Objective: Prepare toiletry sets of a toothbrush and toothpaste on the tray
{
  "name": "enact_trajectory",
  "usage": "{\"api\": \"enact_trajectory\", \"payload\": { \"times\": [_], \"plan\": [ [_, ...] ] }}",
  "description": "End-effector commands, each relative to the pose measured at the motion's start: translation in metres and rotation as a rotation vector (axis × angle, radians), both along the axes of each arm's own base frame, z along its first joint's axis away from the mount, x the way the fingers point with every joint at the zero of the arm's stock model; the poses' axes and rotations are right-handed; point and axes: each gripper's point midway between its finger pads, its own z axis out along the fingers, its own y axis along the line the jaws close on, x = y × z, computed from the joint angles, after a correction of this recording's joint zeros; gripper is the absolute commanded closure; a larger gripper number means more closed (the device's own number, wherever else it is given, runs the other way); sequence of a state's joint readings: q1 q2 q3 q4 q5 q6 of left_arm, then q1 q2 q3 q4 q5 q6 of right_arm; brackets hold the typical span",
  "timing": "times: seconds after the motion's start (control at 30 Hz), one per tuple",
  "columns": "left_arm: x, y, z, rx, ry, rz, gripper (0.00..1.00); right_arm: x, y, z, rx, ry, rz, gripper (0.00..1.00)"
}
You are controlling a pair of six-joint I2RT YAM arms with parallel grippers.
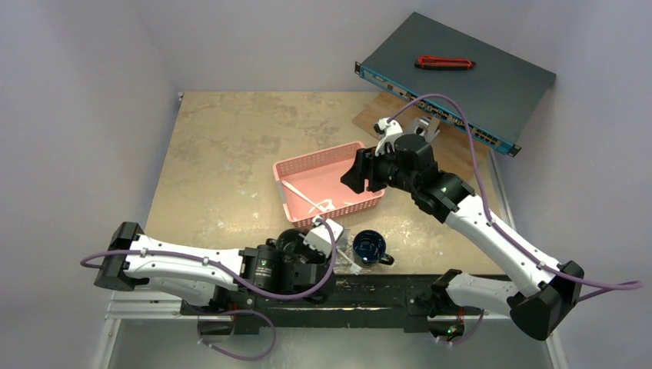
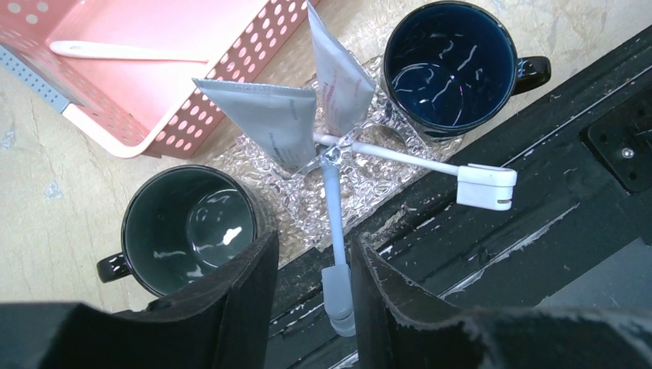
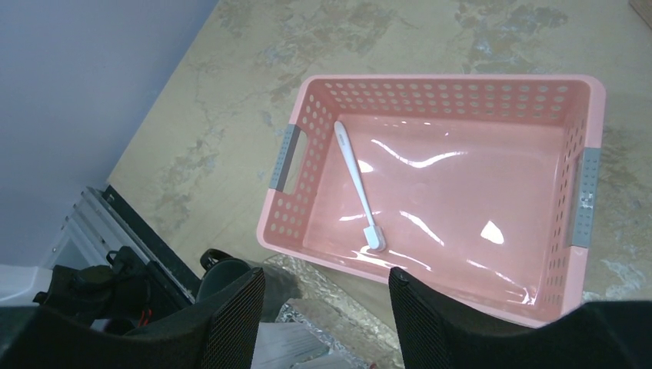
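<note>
The left jaws stand apart at the bottom of the left wrist view. The near toothbrush (image 2: 335,231) lies in the gap, close to the right-hand finger (image 2: 392,307), and the jaws are not clamped on it. Its long axis runs straight up the frame. The thick end hangs over the black rail (image 2: 492,254) and the thin end reaches onto the clear tray (image 2: 369,192).

A second toothbrush (image 2: 400,157) crosses it there and points right, its blocky head past the tray's edge. The grey toothpaste (image 2: 265,123) and the red-printed toothpaste (image 2: 338,77) narrow toward that crossing, wide ends toward the top. The tray is hemmed in: the dark grey mug (image 2: 188,231) is at lower left, the blue mug (image 2: 450,65) at upper right, and the pink basket (image 2: 154,115) is just behind.

Only the right wrist view shows the basket's floor whole. One white toothbrush (image 3: 356,181) lies there, slanting from upper left to lower right. The right jaws hang released above its near wall, grasping nothing.

The top view shows bare tabletop (image 1: 231,154) left of and beyond the basket, and a network switch (image 1: 461,84) at the far right.
</note>
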State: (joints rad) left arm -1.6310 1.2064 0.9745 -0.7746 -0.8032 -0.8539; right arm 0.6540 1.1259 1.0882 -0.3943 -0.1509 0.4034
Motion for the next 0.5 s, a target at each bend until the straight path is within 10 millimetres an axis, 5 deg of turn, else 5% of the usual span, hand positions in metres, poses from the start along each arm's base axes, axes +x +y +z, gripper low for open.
{"api": "enact_trajectory", "payload": {
  "times": [0.0, 0.4, 0.47],
  "plan": [
    [0.0, -0.006, 0.031, -0.07, -0.023, -0.017, 0.59, 0.003, 0.003, 0.007, 0.023, -0.025, 0.005, 0.37],
    [0.019, -0.003, 0.063, -0.021, -0.097, -0.055, 0.33, 0.018, -0.007, -0.006, -0.059, -0.06, -0.053, 0.28],
    [0.027, 0.0, 0.067, -0.024, -0.101, -0.052, 0.22, 0.023, -0.012, -0.004, -0.082, -0.082, -0.069, 0.26]
  ]
}}
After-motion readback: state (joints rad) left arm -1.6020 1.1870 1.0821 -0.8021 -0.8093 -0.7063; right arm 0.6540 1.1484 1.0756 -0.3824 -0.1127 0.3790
